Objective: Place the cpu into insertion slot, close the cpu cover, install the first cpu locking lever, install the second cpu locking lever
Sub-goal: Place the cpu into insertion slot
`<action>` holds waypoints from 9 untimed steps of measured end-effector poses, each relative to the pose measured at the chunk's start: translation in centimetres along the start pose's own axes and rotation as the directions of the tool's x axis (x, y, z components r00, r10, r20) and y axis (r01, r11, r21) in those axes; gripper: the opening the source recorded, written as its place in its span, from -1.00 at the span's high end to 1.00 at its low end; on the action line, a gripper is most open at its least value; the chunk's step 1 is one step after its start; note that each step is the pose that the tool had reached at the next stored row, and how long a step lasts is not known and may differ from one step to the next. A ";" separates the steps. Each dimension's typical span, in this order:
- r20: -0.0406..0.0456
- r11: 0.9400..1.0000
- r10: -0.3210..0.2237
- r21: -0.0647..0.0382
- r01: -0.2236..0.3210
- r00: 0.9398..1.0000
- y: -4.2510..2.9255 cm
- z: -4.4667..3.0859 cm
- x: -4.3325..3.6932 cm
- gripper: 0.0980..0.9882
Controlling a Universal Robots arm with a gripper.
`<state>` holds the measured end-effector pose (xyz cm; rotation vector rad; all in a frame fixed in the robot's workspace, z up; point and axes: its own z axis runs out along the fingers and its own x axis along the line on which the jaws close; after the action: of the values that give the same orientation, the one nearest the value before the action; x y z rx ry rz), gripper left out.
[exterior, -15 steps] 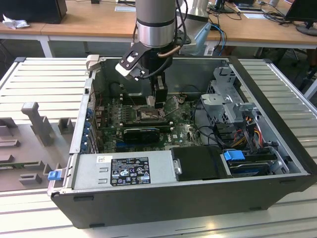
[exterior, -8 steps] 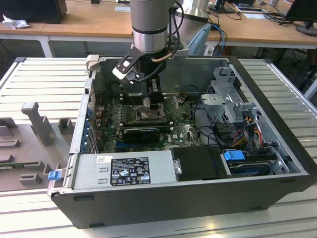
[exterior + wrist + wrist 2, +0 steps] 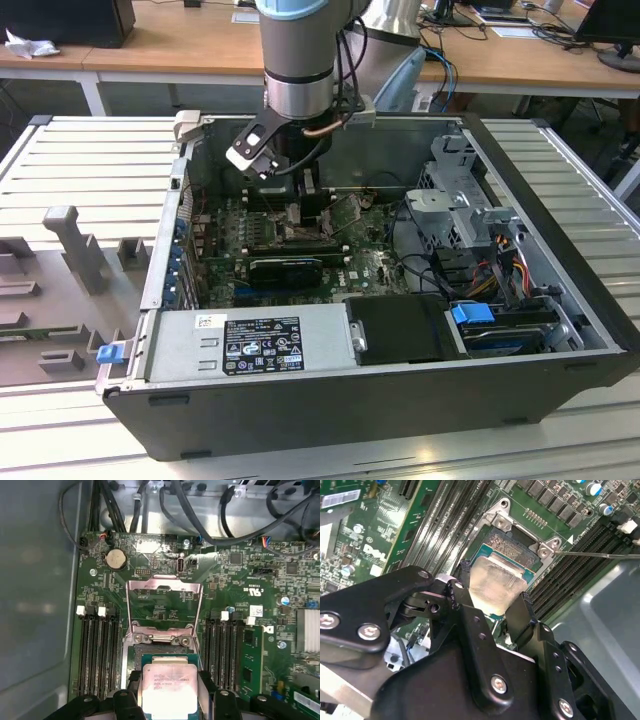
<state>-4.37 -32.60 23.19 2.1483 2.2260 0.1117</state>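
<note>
My gripper [image 3: 492,596] is shut on the cpu [image 3: 496,581], a pale silvery square chip clamped at two opposite edges by the black fingers [image 3: 519,616]. The chip hangs low over the insertion slot [image 3: 512,547], whose far pin field still shows beyond it. In the first wrist view the cpu [image 3: 169,687] covers most of the insertion slot [image 3: 162,656]. The cpu cover [image 3: 165,600], a silvery frame with a square window, stands swung up beyond its hinge. A thin locking lever [image 3: 600,555] sticks out sideways. In the exterior view the gripper [image 3: 300,205] reaches down into the open computer case.
Long black memory slots [image 3: 97,652] flank the socket on both sides [image 3: 227,650]. A coin battery [image 3: 116,558] and cables [image 3: 200,510] lie beyond the cover. The grey power supply [image 3: 250,345], a black card [image 3: 285,268] and the drive cage [image 3: 460,210] crowd the case.
</note>
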 end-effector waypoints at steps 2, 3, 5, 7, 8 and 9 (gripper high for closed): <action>0.003 0.999 0.032 0.000 -0.032 0.999 -0.05 0.58 0.04 0.03; 0.003 0.999 0.033 -0.001 -0.033 0.999 -0.11 0.90 0.10 0.03; 0.003 1.000 0.031 -0.001 -0.031 1.000 -0.20 1.30 0.11 0.03; 0.003 1.000 0.030 0.000 -0.030 1.000 -0.27 1.86 0.18 0.03; 0.003 1.000 0.030 0.000 -0.030 1.000 -0.28 1.97 0.24 0.03; 0.003 1.000 0.030 0.000 -0.030 1.000 -0.29 2.05 0.28 0.03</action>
<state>-4.49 -32.29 21.13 2.1804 2.1933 0.1101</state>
